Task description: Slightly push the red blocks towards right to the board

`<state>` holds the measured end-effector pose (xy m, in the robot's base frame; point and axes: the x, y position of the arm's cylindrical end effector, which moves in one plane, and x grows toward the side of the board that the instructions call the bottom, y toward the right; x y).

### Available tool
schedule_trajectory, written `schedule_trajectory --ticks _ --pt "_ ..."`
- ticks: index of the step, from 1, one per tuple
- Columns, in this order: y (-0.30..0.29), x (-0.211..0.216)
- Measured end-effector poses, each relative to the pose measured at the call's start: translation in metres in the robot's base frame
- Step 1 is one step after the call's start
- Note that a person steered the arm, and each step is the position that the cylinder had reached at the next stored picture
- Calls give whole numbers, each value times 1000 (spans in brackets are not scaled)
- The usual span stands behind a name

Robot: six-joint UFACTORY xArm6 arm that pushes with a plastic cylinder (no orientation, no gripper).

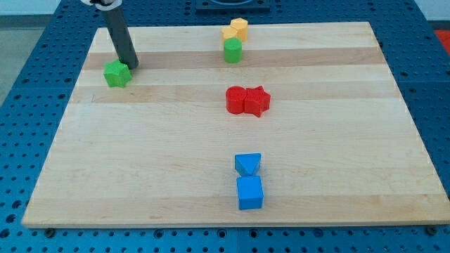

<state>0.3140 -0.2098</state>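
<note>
Two red blocks touch each other near the board's middle: a rounded red block [236,100] on the left and a red star [257,100] on the right. My dark rod comes down from the view's top left, and my tip [131,65] rests on the board just right of and above a green star block [117,73], touching or nearly touching it. The tip is far to the left of the red blocks.
A green cylinder [233,50] stands above the red blocks, with two yellow blocks [236,29] touching at the top edge. A blue triangle [247,164] and a blue cube [249,192] sit near the bottom. The wooden board [351,140] lies on a blue pegboard table.
</note>
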Motion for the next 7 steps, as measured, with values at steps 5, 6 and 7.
schedule_trajectory --ticks 5,6,7 --pt "-3 27" --pt "42 36" --pt "58 88"
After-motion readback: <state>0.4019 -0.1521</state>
